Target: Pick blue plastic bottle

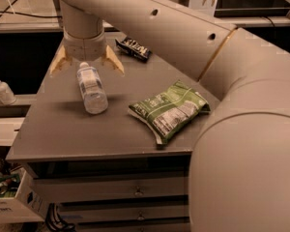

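Note:
The blue plastic bottle [91, 88] lies on its side on the grey table [63, 134], a clear pale bottle with a light label, its far end under my wrist. My gripper [86, 65] hangs directly over the bottle's far end. Its two tan fingers [61, 63] are spread wide, one on each side of the bottle. The fingers do not touch it.
A green chip bag [170, 109] lies right of the bottle. A dark chip bag [133, 48] lies at the back of the table. A small white pump bottle [1, 89] stands on a shelf at the left. My arm fills the right side. Drawers sit below the tabletop.

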Controlling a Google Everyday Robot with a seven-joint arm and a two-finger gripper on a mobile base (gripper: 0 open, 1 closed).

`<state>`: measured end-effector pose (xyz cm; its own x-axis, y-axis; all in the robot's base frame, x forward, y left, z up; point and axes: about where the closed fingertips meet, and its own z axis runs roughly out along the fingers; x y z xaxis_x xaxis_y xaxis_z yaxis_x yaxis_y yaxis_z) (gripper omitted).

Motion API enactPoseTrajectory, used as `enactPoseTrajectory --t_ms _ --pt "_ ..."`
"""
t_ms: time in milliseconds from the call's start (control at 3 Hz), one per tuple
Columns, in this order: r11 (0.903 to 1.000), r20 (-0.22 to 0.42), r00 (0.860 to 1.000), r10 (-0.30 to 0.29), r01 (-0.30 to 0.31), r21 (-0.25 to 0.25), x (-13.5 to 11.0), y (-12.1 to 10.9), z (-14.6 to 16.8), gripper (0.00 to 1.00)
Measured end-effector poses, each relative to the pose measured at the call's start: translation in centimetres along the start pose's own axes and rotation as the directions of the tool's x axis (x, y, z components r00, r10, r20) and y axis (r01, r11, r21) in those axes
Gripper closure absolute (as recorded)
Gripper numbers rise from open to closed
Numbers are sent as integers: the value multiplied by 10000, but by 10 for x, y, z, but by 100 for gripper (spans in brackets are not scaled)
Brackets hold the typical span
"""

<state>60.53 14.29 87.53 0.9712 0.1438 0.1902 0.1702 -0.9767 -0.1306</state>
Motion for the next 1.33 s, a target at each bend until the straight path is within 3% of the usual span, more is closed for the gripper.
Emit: enactPoseTrajectory --t_ms 333,1000,1333 --pt "9994 -15 9998 -212 211 -287 10 0 21 0" --pt "9986 451 9989 -125 148 -509 8 5 63 41" --pt "9987 466 9989 -107 130 -502 8 4 59 64"
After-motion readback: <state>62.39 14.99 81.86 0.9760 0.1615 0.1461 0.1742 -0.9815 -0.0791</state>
